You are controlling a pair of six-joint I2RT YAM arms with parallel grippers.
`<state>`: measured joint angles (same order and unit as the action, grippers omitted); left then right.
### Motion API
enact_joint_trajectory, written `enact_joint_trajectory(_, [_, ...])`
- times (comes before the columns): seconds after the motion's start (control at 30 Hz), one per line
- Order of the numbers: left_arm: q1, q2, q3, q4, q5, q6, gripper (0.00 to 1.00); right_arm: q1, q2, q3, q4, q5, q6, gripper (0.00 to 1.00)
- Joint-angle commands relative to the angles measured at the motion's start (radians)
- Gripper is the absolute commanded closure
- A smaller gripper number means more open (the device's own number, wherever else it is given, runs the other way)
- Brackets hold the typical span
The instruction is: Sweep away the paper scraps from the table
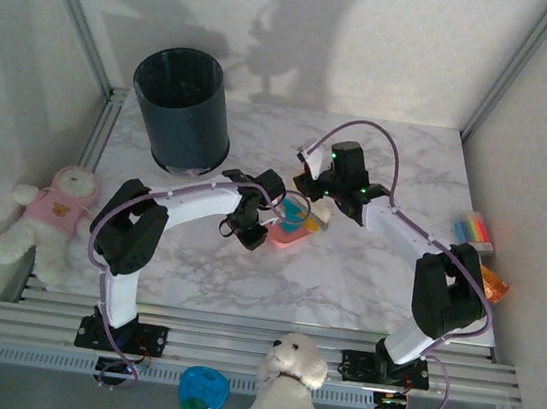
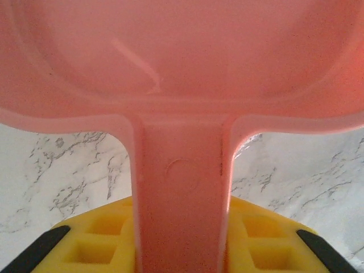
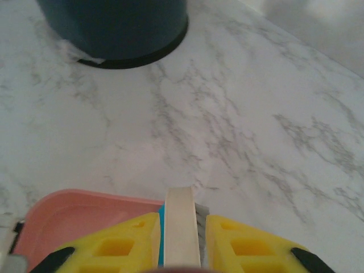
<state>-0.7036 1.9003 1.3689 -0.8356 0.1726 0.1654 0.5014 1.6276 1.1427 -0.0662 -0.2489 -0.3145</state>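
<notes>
Top external: pale walls [image 1: 395, 49] are enclosing the white grey-veined marble-pattern table [image 1: 345, 274], a dark round bin [image 1: 182, 109] standing far-left. Mid-table, left gripper [image 1: 249, 224] is clenching the handle of a pink plastic dustpan [image 1: 285, 238], right gripper [image 1: 302, 175] clamping a cream brush handle [image 3: 182, 227]; where paper scraps are lying I cannot tell.

The pink dustpan [image 2: 182, 68] is running off the left wrist view's top and sides, hiding the desk [image 2: 57, 165] behind it. The dark bin [image 3: 114, 28] is being cropped by the right wrist view's top edge.
</notes>
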Motion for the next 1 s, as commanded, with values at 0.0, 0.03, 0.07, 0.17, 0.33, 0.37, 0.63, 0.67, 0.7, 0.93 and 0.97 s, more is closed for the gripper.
enact_joint_trajectory(0.0, [-0.017,-0.01,0.007,-0.055,0.03,0.031,1.0,0.009,-0.038,0.009,-0.05,-0.092,-0.047,1.0])
enact_joint_trajectory(0.03, [-0.017,-0.01,0.006,-0.056,0.031,0.031,1.0,0.009,-0.041,0.012,-0.058,-0.096,-0.049,1.0])
enact_joint_trajectory(0.07, [-0.019,-0.009,0.009,-0.057,0.034,0.031,1.0,0.01,-0.044,0.014,-0.062,-0.102,-0.05,1.0])
enact_joint_trajectory(0.17, [-0.023,-0.009,0.012,-0.058,0.041,0.034,1.0,0.011,-0.052,0.012,-0.046,-0.091,-0.032,1.0])
enact_joint_trajectory(0.33, [-0.026,-0.009,0.01,-0.059,0.033,0.031,1.0,0.01,-0.082,-0.014,0.052,0.047,0.045,1.0])
enact_joint_trajectory(0.37, [-0.026,-0.009,0.01,-0.058,0.031,0.031,1.0,0.01,-0.088,-0.02,0.071,0.082,0.067,1.0])
enact_joint_trajectory(0.63, [-0.032,-0.008,0.016,-0.063,0.032,0.031,1.0,0.013,-0.156,-0.084,0.145,0.317,0.271,1.0])
enact_joint_trajectory(0.67, [-0.032,-0.009,0.016,-0.063,0.03,0.029,1.0,0.013,-0.163,-0.094,0.146,0.36,0.292,1.0])
enact_joint_trajectory(0.7, [-0.034,-0.01,0.016,-0.062,0.03,0.029,1.0,0.014,-0.172,-0.109,0.15,0.406,0.315,1.0])
enact_joint_trajectory(0.93, [-0.034,-0.013,0.015,-0.063,0.027,0.026,1.0,0.027,-0.196,-0.18,0.171,0.549,0.439,1.0])
enact_joint_trajectory(0.97, [-0.036,-0.012,0.015,-0.063,0.027,0.026,1.0,0.034,-0.198,-0.184,0.168,0.571,0.45,1.0])
